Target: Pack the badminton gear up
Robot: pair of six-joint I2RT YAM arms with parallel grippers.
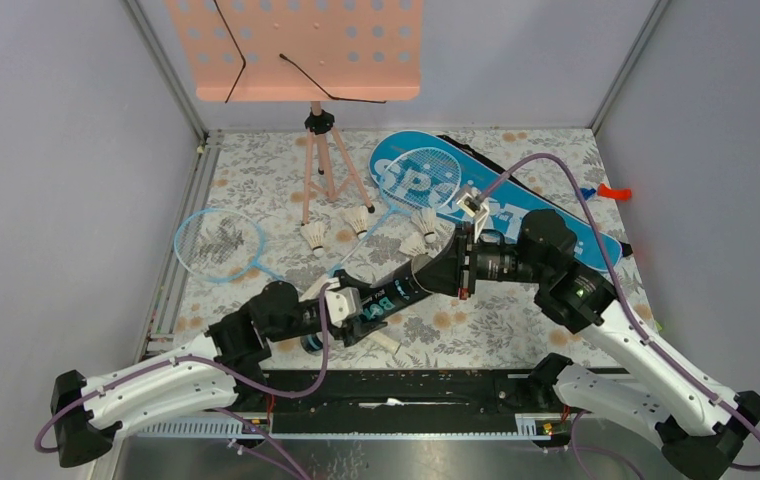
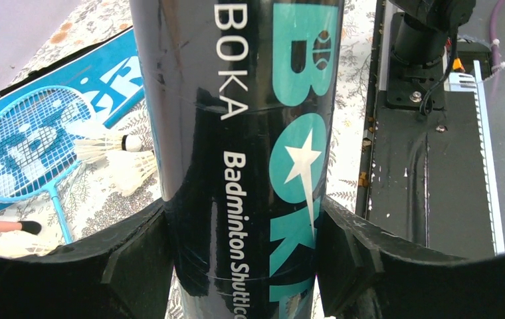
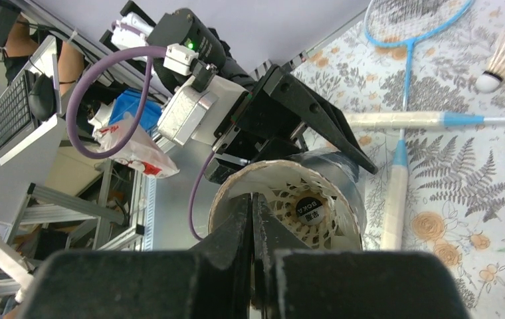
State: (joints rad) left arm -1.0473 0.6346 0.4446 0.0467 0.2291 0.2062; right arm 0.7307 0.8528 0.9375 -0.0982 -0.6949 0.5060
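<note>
My left gripper (image 2: 243, 266) is shut on the long black lettered tube (image 2: 250, 133), one finger on each side. The tube (image 1: 396, 290) lies slanted above the table between both arms. My right gripper (image 3: 252, 199) is at the tube's open mouth, fingers pressed together on the feather rim of a white shuttlecock (image 3: 313, 212) sitting inside. Several loose shuttlecocks (image 1: 358, 218) lie near the tripod. One light-blue racket (image 1: 218, 243) lies at the left. Another racket (image 1: 426, 170) rests with its head on the blue bag (image 1: 556, 215).
The peach music stand (image 1: 296, 45) stands on its tripod (image 1: 321, 170) at the back. Two pale racket handles (image 3: 396, 193) cross just beside the tube. A small red and blue item (image 1: 606, 191) lies at the right wall. A black base plate (image 2: 429, 186) runs along the near edge.
</note>
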